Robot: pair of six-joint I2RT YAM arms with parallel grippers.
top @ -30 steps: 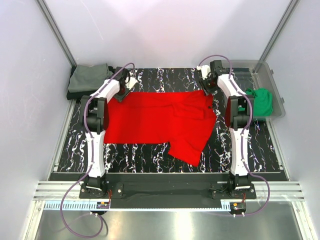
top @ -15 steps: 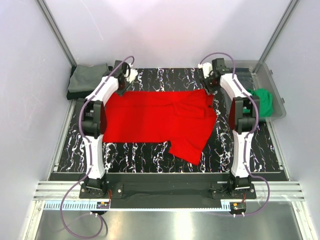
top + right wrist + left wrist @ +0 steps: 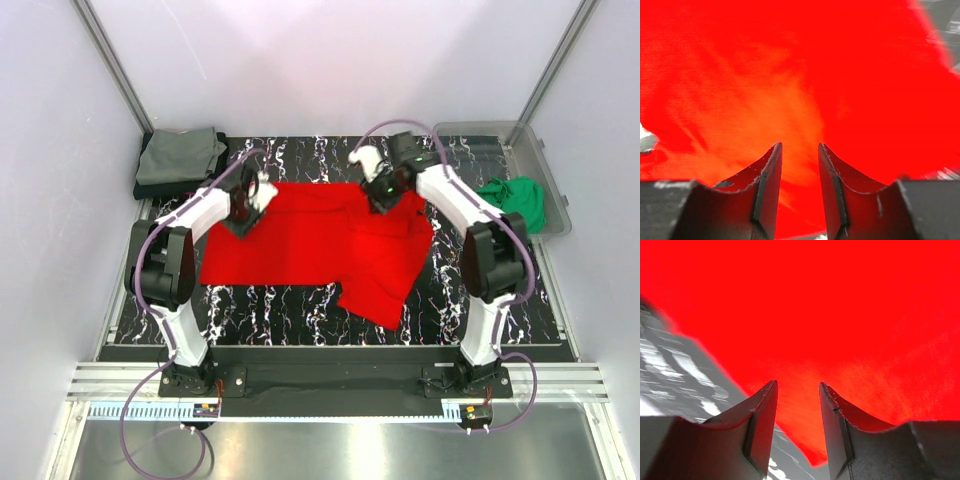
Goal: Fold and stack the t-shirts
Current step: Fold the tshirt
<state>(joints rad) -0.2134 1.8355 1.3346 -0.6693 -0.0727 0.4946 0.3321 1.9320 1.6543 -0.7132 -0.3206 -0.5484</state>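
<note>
over red t-shirt [image 3: 300, 240], arms [image 3: 200, 210] [image 3: 450, 195] angled inward

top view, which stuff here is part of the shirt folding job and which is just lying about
Part of the job: red t-shirt, green t-shirt, grey-olive t-shirt, dark t-shirt under it.

Just lying about: clear bin that the green one sits in, marbled table.

No writing, label, brand or number can be read anywhere in view.
</note>
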